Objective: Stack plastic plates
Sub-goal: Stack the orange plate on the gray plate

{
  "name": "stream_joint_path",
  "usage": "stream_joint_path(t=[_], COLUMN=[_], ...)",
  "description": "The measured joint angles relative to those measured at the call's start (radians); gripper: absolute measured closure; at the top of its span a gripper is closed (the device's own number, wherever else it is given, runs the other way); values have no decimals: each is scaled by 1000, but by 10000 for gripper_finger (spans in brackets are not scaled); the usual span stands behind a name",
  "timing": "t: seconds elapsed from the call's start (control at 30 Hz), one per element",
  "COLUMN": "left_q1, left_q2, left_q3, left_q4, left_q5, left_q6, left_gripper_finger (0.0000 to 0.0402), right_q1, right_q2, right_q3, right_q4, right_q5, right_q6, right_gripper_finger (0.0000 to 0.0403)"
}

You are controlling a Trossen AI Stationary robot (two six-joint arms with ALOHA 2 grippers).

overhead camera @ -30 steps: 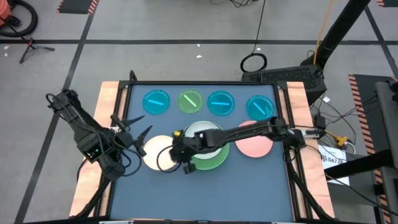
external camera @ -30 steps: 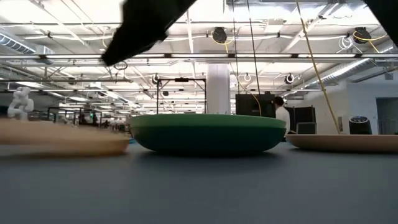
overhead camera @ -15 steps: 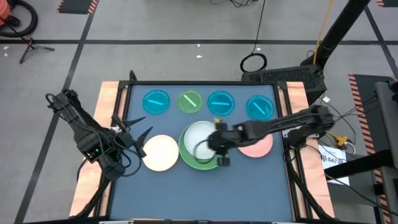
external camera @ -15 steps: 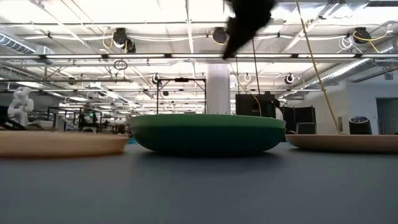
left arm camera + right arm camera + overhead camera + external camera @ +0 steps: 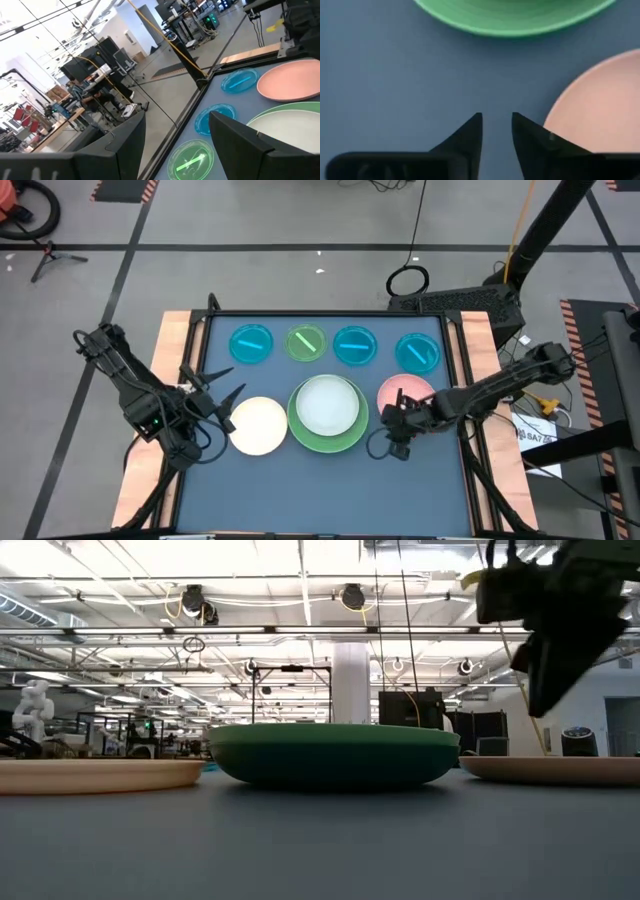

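Robotics lab (overhead trusses (image 5: 300,635), workbenches (image 5: 55,120))

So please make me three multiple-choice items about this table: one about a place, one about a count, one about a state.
1. Where does the pale grey plate lie?
A. on the cream plate
B. on the green plate
C. on the pink plate

2. How many small translucent plates stand in the far row?
A. two
B. six
C. four

3. What does the right pincer hold?
A. nothing
B. the pink plate
C. a cyan plate

Answers: 1 B, the green rim shows all around the grey plate. 2 C, three cyan plates and one lime plate stand there. 3 A, the right wrist view shows its fingers apart over bare table, beside the pink plate.
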Motion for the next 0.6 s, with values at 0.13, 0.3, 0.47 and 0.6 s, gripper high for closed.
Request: stream_joint_path(t=[0.13,0.3,0.47,0.6], left_q1=[22,50,61,61], left_q2=[0,0,0,0], left_q3=[0,0,0,0], left_q4=[1,3,3,3], left_q5=[1,2,2,2], left_q6=[-2,-8,-8,-8], left_gripper_finger=[179,179,179,179], right_q1=[24,33,33,33], right_q2=[22,88,175,222], right_q3=[-1,-2,-2,-2], right_q4=[-79,-124,-124,-124], right_q5=[82,129,157,154], right_q6=[15,26,36,37], right_gripper_finger=[263,240,252,294])
